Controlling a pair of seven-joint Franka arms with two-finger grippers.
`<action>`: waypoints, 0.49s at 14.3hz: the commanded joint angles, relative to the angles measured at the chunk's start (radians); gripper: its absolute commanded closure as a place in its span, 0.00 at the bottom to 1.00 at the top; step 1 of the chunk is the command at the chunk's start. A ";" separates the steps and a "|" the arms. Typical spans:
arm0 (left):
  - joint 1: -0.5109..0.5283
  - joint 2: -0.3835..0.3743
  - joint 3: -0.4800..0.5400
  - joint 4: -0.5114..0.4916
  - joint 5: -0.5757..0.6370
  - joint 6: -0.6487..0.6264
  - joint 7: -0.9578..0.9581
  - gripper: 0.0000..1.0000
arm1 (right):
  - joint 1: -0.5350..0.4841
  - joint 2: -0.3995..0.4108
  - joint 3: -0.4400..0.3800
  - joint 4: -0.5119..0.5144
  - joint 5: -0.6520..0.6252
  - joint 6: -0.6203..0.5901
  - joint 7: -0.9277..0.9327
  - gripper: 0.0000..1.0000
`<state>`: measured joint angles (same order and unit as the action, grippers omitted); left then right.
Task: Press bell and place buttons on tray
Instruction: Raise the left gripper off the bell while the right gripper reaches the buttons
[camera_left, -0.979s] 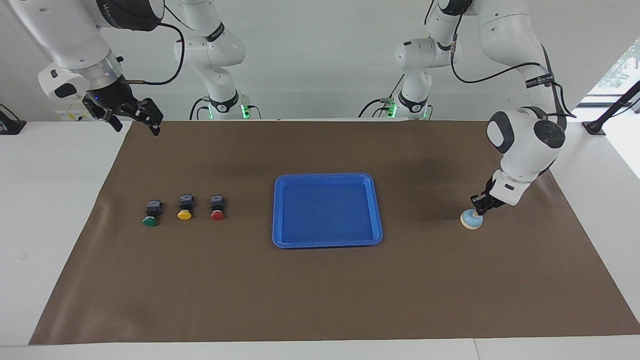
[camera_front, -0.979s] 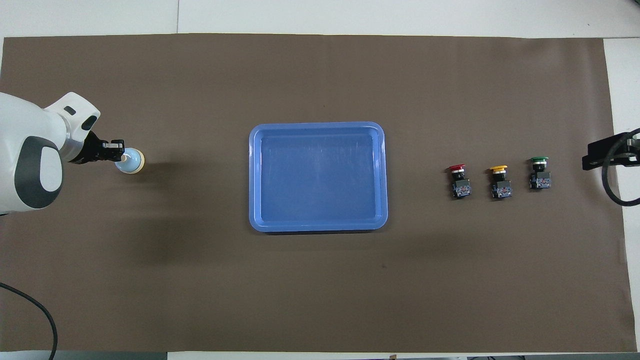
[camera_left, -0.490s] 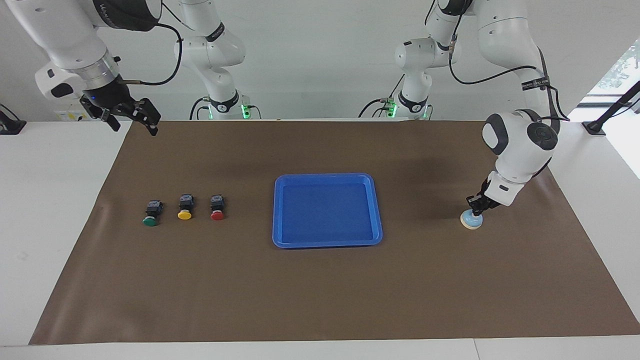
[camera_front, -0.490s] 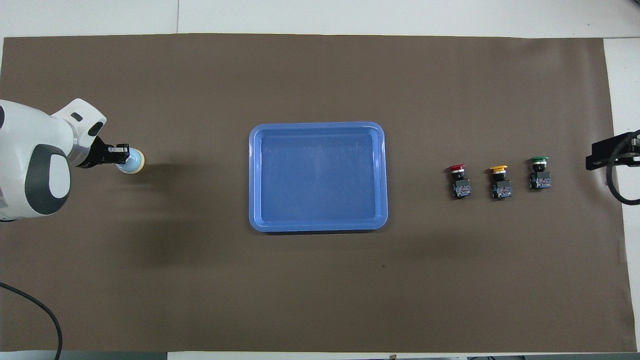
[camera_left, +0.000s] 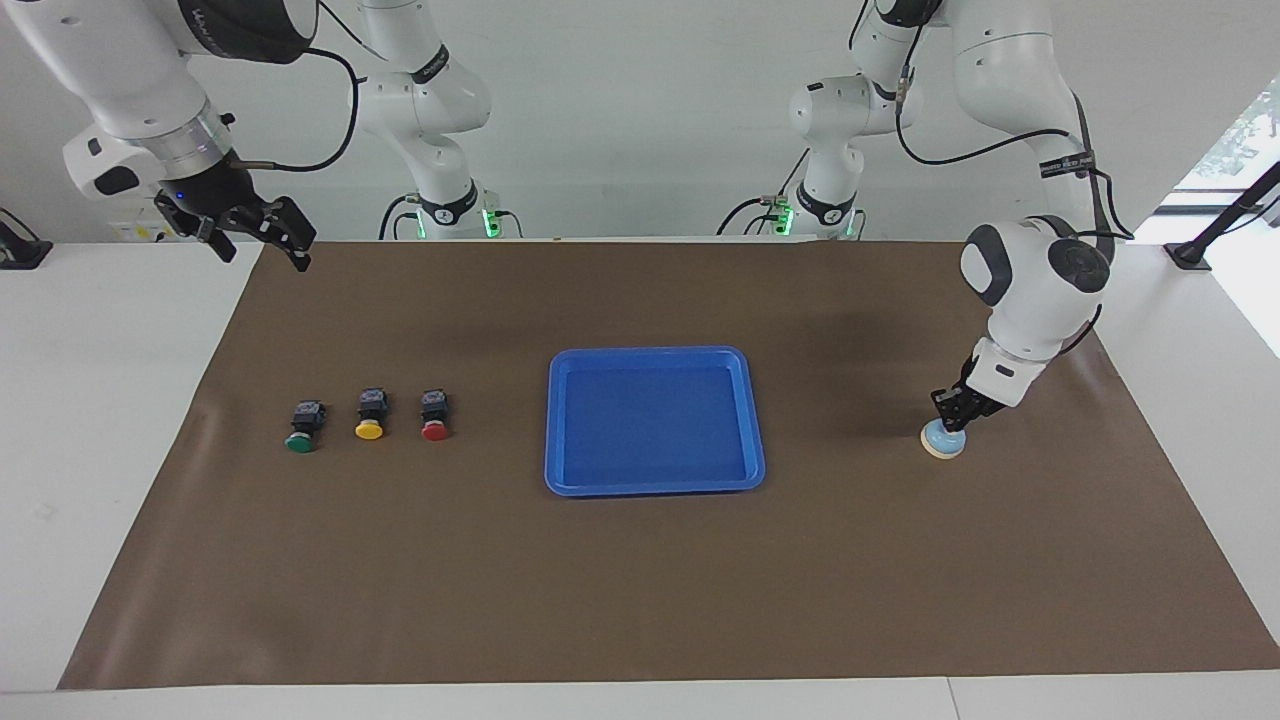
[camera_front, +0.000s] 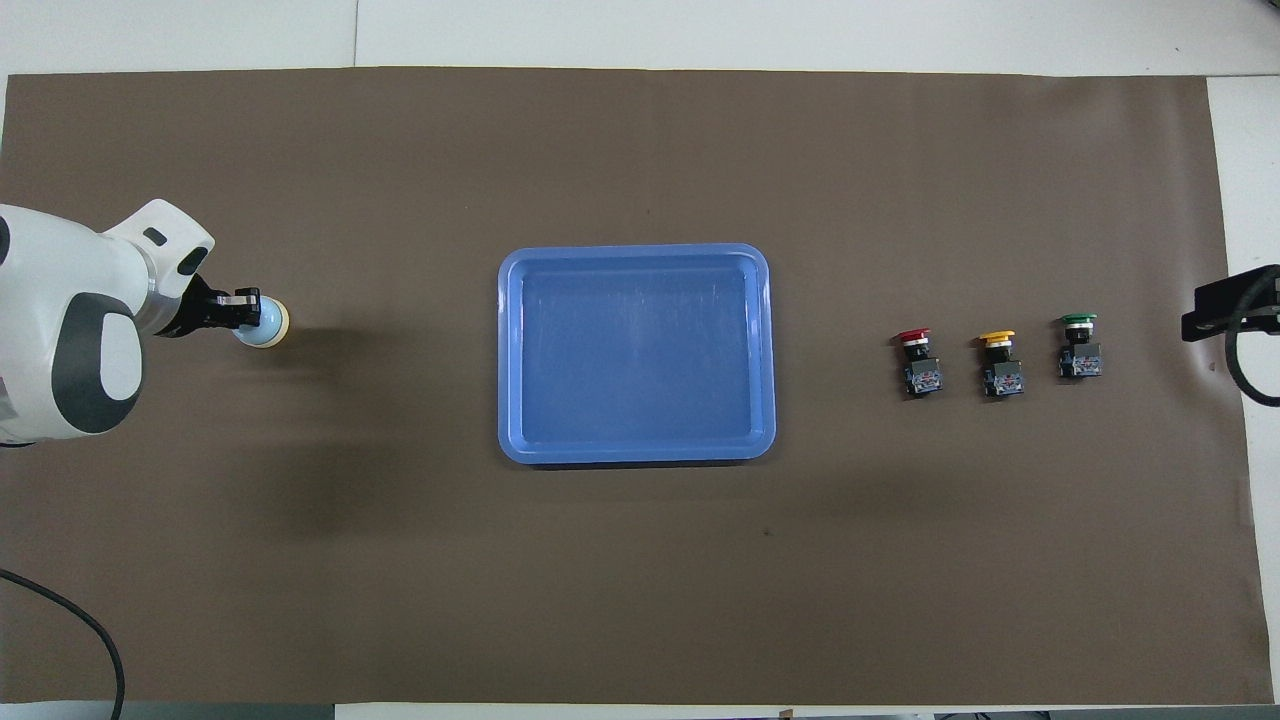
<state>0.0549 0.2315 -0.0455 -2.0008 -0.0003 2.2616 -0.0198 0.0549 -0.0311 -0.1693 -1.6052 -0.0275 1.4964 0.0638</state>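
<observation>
The light-blue bell (camera_left: 943, 441) (camera_front: 270, 324) sits on the brown mat toward the left arm's end of the table. My left gripper (camera_left: 952, 411) (camera_front: 243, 309) is down on the bell's top and hides its knob. The blue tray (camera_left: 655, 352) (camera_front: 635, 250) lies mid-table with nothing in it. Toward the right arm's end, the green button (camera_left: 300, 427) (camera_front: 1079, 343), the yellow button (camera_left: 369, 414) (camera_front: 999, 355) and the red button (camera_left: 435, 414) (camera_front: 916, 354) stand in a row. My right gripper (camera_left: 262, 236) (camera_front: 1232, 310) hangs open, high over the mat's short edge, holding nothing.
A brown mat (camera_left: 640, 580) covers most of the white table. The two arm bases (camera_left: 450, 210) stand at the robots' edge. A black cable (camera_front: 60, 610) trails over the mat's corner by the left arm.
The left arm's wrist has shifted a little toward the tray while its gripper stays at the bell. The right gripper has shifted slightly.
</observation>
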 joint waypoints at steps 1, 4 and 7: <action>-0.020 -0.006 0.007 0.144 0.014 -0.213 -0.006 0.00 | -0.023 -0.027 0.005 -0.033 0.000 0.005 -0.009 0.00; -0.021 -0.052 0.003 0.247 0.014 -0.440 -0.006 0.00 | -0.032 -0.035 0.005 -0.053 0.000 0.022 -0.009 0.00; -0.027 -0.158 -0.002 0.249 0.011 -0.555 -0.005 0.00 | -0.069 -0.061 0.005 -0.132 0.001 0.132 -0.045 0.00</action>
<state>0.0416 0.1515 -0.0505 -1.7420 -0.0003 1.7821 -0.0205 0.0224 -0.0374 -0.1702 -1.6391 -0.0275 1.5448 0.0621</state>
